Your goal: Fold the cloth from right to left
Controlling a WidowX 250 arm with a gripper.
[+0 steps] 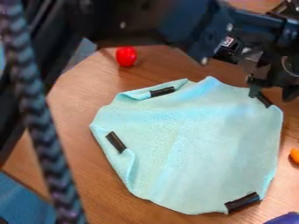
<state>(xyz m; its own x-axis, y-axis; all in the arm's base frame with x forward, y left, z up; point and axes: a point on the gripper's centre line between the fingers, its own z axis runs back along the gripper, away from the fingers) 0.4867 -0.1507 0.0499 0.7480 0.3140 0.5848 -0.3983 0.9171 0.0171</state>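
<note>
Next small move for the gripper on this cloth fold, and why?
I'd probably lower the gripper onto the black strip at the cloth's upper-right edge: its fingers stand apart beside it, and a right-to-left fold likely starts there.

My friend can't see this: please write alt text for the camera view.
A black robot gripper hangs at the upper-right edge of a pale turquoise cloth with four black strips, spread on a wooden table. A small red object lies nearby.

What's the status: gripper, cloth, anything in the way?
Gripper open, at upper-right corner of cloth. Main fold not made, left edges turned in. Red object beyond it, off the cloth, likely no obstacle.
</note>
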